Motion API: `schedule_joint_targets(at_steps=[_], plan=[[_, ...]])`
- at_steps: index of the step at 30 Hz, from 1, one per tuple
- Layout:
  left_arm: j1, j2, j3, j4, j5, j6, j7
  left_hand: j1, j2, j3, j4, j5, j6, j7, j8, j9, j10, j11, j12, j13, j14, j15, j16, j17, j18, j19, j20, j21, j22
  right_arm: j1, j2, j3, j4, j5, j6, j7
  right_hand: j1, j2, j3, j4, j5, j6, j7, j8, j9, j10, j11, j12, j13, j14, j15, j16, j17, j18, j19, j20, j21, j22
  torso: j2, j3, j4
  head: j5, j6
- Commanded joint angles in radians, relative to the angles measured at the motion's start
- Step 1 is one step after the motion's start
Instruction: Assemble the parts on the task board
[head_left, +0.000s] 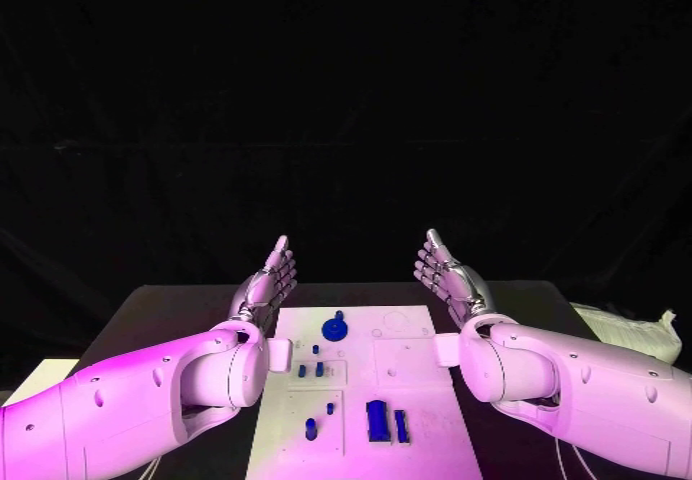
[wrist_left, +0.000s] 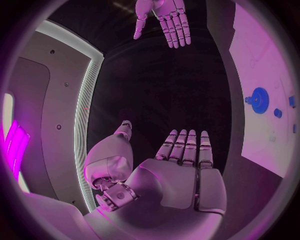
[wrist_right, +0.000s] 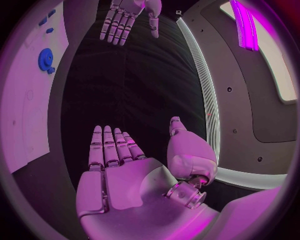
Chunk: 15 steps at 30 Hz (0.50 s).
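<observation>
The left hand (head_left: 265, 283) is raised beside the task board's (head_left: 418, 400) left edge, fingers straight and apart, holding nothing. On the board, the blue parts (head_left: 335, 328) lie from the far middle to the near edge. Past its right edge the right hand (head_left: 449, 279) mirrors it, flat and empty — whichever hand reaches in would do well to come straight down over one piece, clear of its neighbours.

Head camera looks down; wrist cameras face across — all share the task board (head_left: 378, 400).
</observation>
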Motion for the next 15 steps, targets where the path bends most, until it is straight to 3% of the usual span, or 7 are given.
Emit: schedule_joint_targets(at_steps=[1, 7, 8, 15], plan=[[0.002, -0.004, 0.001, 0.015, -0.04, -0.102, 0.043, -0.133, 0.0, -0.1, 0.001, -0.007, -0.098, -0.012, -0.007, -0.002, -0.1, -0.008, -0.007, -0.001, -0.096, -0.004, -0.014, -0.004, -0.038, -0.078, -0.045, -0.006, -0.043, 0.0, 0.0, 0.0, 0.002, 0.026, -0.049, 0.046, -0.15, 0.0, 0.0, -0.009, -0.013, -0.095, -0.015, -0.007, -0.01, -0.113, -0.003, -0.007, -0.003, -0.124, 0.0, -0.008, -0.014, -0.048, -0.114, -0.009, -0.021, -0.003, 0.0, 0.0002, -0.0003, 0.0, 0.0], [0.002, -0.004, 0.001, 0.015, -0.04, -0.103, 0.043, -0.19, 0.0, -0.1, 0.001, -0.007, -0.14, -0.012, -0.007, -0.002, -0.143, -0.008, -0.007, -0.001, -0.137, -0.004, -0.014, -0.004, -0.038, -0.111, -0.045, -0.006, -0.062, 0.0, 0.0, 0.0, 0.002, 0.026, -0.049, 0.046, -0.214, 0.0, 0.0, -0.009, -0.013, -0.136, -0.015, -0.007, -0.01, -0.161, -0.003, -0.007, -0.003, -0.177, 0.0, -0.008, -0.014, -0.048, -0.163, -0.009, -0.021, -0.003, 0.0, 0.0002, -0.0003, 0.0, 0.0], [0.002, -0.004, 0.001, 0.015, -0.04, -0.103, 0.043, -0.198, 0.0, -0.1, 0.001, -0.007, -0.146, -0.012, -0.007, -0.002, -0.149, -0.008, -0.007, -0.001, -0.143, -0.004, -0.014, -0.004, -0.038, -0.117, -0.045, -0.006, -0.132, 0.0, 0.0, 0.0, 0.002, 0.026, -0.049, 0.046, -0.223, 0.0, 0.0, -0.009, -0.013, -0.141, -0.015, -0.007, -0.01, -0.167, -0.003, -0.007, -0.003, -0.185, 0.0, -0.008, -0.014, -0.048, -0.17, -0.009, -0.021, -0.003, 0.0, 0.0002, -0.0003, 0.0, 0.0], [0.002, -0.004, 0.001, 0.015, -0.04, -0.103, 0.043, -0.25, 0.0, -0.1, 0.001, -0.007, -0.184, -0.012, -0.007, -0.002, -0.188, -0.008, -0.007, -0.001, -0.181, -0.004, -0.014, -0.004, -0.038, -0.147, -0.045, -0.006, -0.132, 0.0, 0.0, 0.0, 0.002, 0.026, -0.049, 0.046, -0.281, 0.0, 0.0, -0.009, -0.013, -0.178, -0.015, -0.007, -0.01, -0.211, -0.003, -0.007, -0.003, -0.233, 0.0, -0.008, -0.014, -0.048, -0.214, -0.009, -0.021, -0.003, 0.0, 0.0002, -0.0003, 0.0, 0.0]])
